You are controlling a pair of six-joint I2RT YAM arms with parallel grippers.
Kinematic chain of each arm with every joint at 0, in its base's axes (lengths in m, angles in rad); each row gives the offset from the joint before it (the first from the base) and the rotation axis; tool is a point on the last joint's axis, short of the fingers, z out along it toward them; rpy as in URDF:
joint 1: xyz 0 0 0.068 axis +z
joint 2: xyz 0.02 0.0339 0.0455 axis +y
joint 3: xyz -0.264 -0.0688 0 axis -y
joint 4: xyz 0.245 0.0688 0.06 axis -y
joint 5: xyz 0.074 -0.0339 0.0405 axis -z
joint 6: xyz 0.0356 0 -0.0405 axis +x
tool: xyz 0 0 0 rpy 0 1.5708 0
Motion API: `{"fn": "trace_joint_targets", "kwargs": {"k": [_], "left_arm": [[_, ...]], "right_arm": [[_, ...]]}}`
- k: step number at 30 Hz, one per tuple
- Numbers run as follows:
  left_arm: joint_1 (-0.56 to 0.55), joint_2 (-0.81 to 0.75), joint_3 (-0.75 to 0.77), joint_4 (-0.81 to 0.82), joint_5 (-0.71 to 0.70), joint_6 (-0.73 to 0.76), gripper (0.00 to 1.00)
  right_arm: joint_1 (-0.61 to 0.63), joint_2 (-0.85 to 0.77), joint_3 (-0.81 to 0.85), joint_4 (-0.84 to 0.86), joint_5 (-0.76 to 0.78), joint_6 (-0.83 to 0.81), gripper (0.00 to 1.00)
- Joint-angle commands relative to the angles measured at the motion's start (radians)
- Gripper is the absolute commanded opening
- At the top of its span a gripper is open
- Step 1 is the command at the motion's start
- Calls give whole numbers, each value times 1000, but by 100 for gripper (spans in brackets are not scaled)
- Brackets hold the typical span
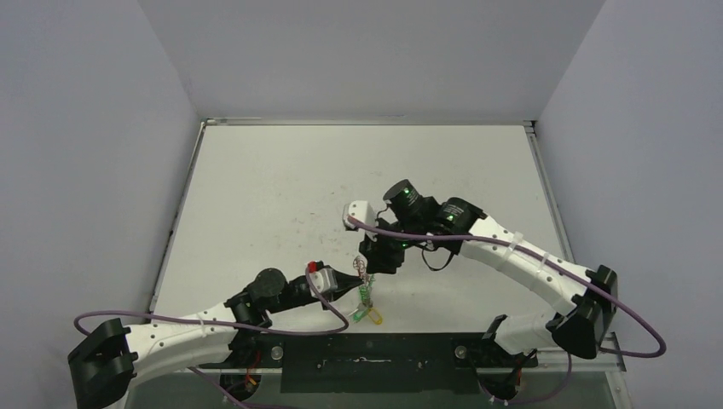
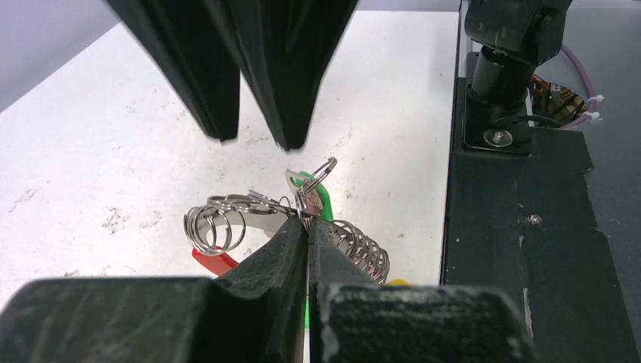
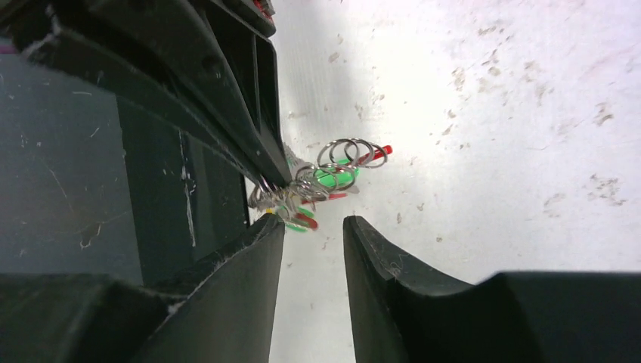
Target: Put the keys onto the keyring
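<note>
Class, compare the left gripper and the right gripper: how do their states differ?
The left gripper has its jaws shut; the right gripper has them apart. The left gripper pinches the keyring; the right gripper holds nothing. Both are black two-finger grippers close to the keyring.

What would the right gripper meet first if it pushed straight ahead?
Most likely the keyring with its keys, pinched in the left gripper just ahead of the open right gripper; depth is unclear.

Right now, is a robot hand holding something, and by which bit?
The left gripper pinches the keyring by its silver coil; the right gripper holds nothing.
</note>
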Motion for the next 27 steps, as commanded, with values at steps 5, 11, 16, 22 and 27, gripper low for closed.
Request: {"fn": "trace_joint_targets", "kwargs": {"k": [5,11,16,22,27], "left_arm": [[-3,-55,-72,302,10,-9,0],[-3,-72,-93,352,40,9,0],[-3,-68,-92,358,49,11,0],[-3,-66,-89,360,47,13,0],[-4,-67,-85,360,47,10,0]], "right_arm": [[-64,-207,-179,253,-281,-159,37],[-64,-243,-231,329,-343,-180,37],[-61,-225,-228,339,-366,-173,37],[-51,-208,-243,347,-365,-174,38],[-39,-189,-258,380,-348,-157,32]]}}
